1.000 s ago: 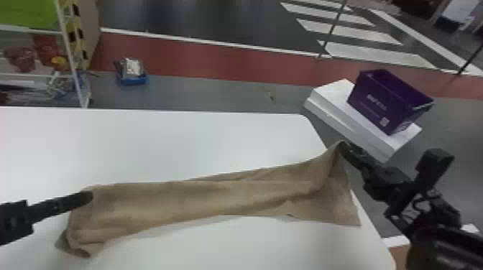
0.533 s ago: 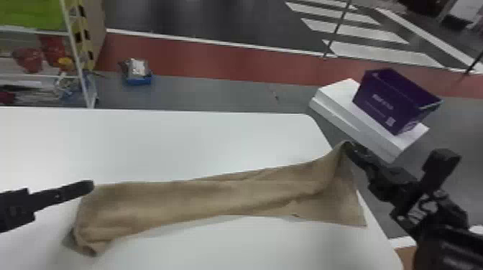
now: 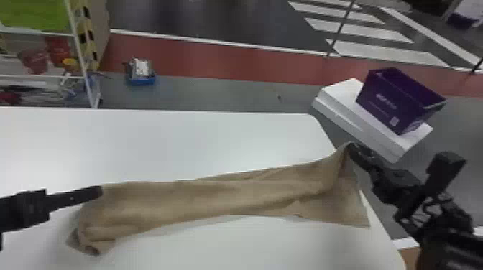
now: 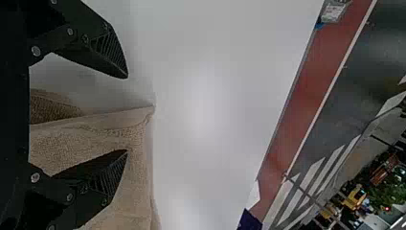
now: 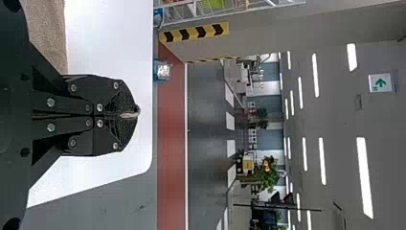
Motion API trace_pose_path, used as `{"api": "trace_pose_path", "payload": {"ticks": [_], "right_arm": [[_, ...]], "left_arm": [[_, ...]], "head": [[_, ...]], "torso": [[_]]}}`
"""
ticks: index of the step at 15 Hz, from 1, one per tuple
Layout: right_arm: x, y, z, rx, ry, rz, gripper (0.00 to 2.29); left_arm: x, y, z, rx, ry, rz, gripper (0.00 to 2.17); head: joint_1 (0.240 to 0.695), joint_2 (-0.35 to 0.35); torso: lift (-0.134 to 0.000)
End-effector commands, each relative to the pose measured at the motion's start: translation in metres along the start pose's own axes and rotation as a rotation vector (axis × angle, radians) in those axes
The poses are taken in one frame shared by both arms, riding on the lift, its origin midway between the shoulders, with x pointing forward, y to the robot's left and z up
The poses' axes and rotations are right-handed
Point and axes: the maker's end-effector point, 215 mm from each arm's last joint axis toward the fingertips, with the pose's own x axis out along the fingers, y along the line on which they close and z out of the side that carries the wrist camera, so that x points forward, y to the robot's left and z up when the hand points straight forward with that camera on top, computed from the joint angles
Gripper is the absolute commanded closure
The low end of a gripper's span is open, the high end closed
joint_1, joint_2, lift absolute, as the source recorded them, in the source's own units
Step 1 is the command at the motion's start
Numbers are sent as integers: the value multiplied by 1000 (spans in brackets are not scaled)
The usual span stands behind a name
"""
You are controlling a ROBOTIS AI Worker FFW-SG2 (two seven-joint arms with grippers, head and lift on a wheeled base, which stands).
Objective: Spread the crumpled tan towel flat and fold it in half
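Left pincer [image 4: 126,114] wide, at the left-end corner, nothing gripped. Tan towel [image 3: 215,197] runs bunched lengthwise toward the table's [image 3: 179,140] right edge. There my right pincer [image 5: 136,115] is shut on its raised far-side corner. Spreading step, I'd say; next I need left to pinch its corner, then draw the cloth open.

White table [image 3: 179,140], white-framed shelving [image 3: 81,54], red floor strip [image 3: 215,59] beside grey floor [image 3: 222,96], bright ceiling lights [image 5: 364,177], green sign [image 5: 380,83]
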Motion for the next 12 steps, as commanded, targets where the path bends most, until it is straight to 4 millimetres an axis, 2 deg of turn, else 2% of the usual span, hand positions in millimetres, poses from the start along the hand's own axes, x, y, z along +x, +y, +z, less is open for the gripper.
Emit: {"api": "trace_pose_path", "payload": {"ticks": [1,2,5,6,7,8,9,10,12], "right_arm": [[0,-1,1,-2,-3,-2,2128],[0,-2,1,-1,-4,-3,2128],[0,-1,-2,-1,0,0,2128],[0,-2,-3,-3,-5,-2,2128],[0,-2,-4,-2,-5,-2,2128],[-1,-3,-4,-3,-6,-3,2128],[-3,-5,-3,-5,-10,-8,2128],[-4,-6,-3,-4,-14,-8,2128],[-5,-4,2,-6,-25,-5,2128]], "left_arm": [[3,-6,0,-3,2,-17,670],[3,-8,0,-6,0,-26,731],[5,-17,5,-7,-19,-54,731],[5,-21,7,-9,-23,-68,812],[6,-22,7,-11,-24,-64,1035],[7,-23,8,-12,-27,-65,1150],[5,-23,10,-10,-35,-60,1450],[2,-25,13,-9,-51,-68,1450],[-17,-33,38,21,-154,-96,1450]], "head": [[695,-281],[695,-283],[695,-291],[695,-293],[695,-296],[695,-298],[695,-299],[695,-301],[695,-304]], "torso": [[-124],[-124],[-124],[-124],[-124],[-124],[-124],[-124],[-124]]}}
